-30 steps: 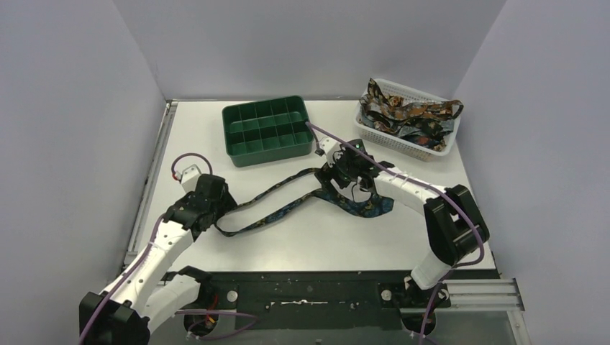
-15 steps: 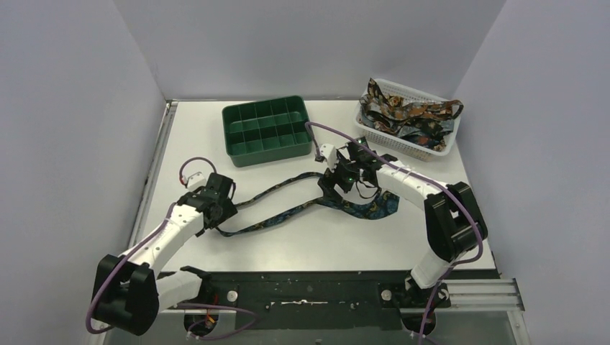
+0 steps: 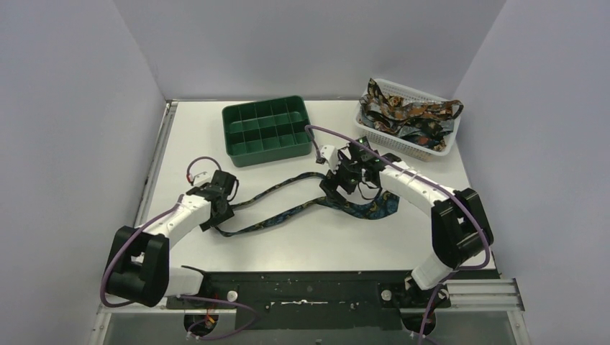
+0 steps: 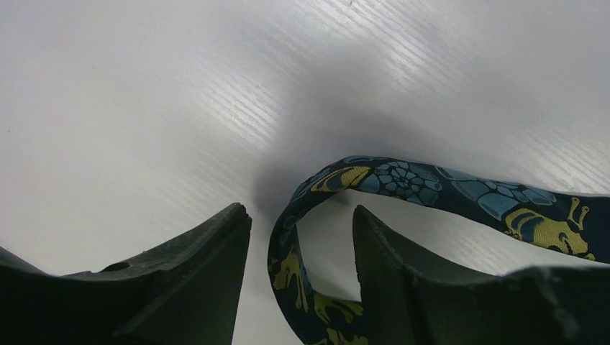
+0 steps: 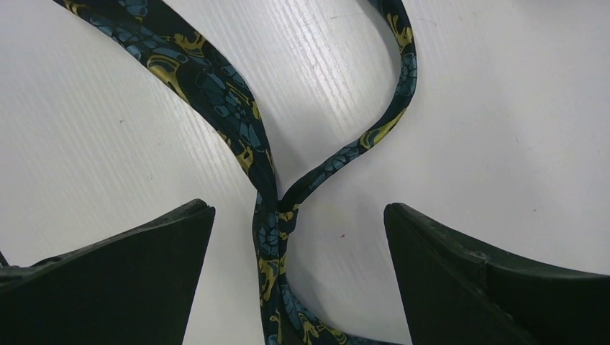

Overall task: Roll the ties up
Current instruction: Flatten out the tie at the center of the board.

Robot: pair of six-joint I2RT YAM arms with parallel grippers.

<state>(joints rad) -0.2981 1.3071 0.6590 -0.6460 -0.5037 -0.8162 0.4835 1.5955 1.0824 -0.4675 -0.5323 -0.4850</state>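
One dark navy tie point(image 3: 288, 212) with blue and yellow patterns lies in loose curves across the middle of the table, its wide end point(image 3: 380, 206) at the right. My left gripper point(image 3: 218, 208) is at its left bend. In the left wrist view the left gripper point(image 4: 298, 215) is open, and the tie's bend point(image 4: 403, 180) loops between the fingers without being pinched. My right gripper point(image 3: 338, 185) is low over the tie's middle. In the right wrist view it point(image 5: 298, 208) is wide open, with two strands of the tie point(image 5: 216, 93) crossing between its fingers.
A green compartment tray point(image 3: 270, 154) stands at the back centre. A white mesh basket point(image 3: 403, 147) at the back right holds several more patterned ties point(image 3: 406, 115). Grey walls close in the left, back and right sides.
My left arm has stretched out lower along the table, and its gripper has come down at the tie's left bend. My right gripper has shifted slightly, and the tie's wide end has slid a little right.
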